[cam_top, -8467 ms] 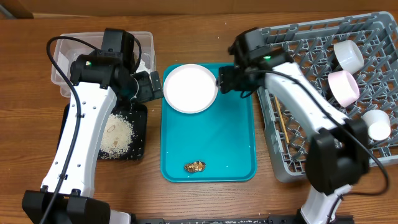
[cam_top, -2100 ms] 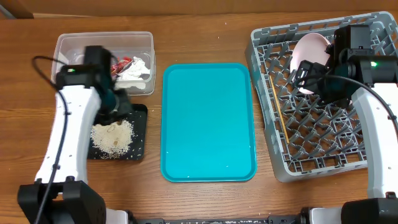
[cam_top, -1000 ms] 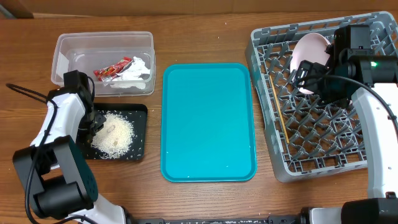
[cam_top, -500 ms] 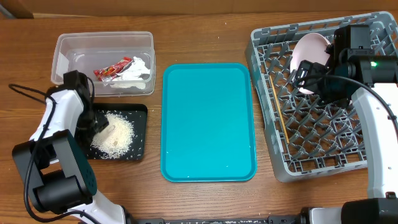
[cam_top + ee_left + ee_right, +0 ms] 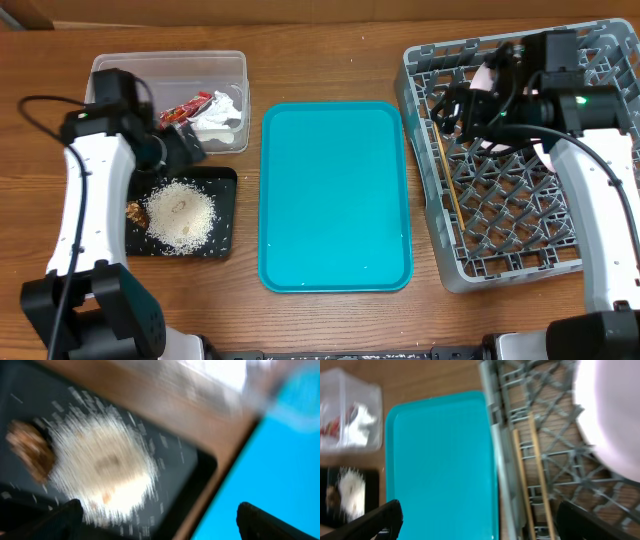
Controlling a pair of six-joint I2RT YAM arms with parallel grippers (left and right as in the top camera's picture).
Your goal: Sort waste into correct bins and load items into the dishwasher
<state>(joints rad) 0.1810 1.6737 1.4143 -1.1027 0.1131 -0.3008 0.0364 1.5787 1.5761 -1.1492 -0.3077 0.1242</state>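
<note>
My left claw [image 5: 159, 510] hangs wide and empty over the gap between the tub [image 5: 200, 58], a clear round-cornered box holding the crinkly red wrapper [image 5: 178, 108] and crumpled napkin [image 5: 220, 118], and the matte black tray [image 5: 226, 180] on its near side, which carries heaped rice [image 5: 180, 210] with the lumpy brown scrap [image 5: 133, 211] at its left. The glossy teal tray [image 5: 335, 195] carries nothing. In the grey pegged rack [image 5: 500, 240], thin chopsticks [image 5: 449, 175] lie along the left side and the smooth pink plate [image 5: 615, 415] sits far. My right claw [image 5: 480, 510] is spread, holding nothing. Sorting looks done, I judge; I'd lift both claws straight up, clear of tub rim and pegs, without nudging the plate.
</note>
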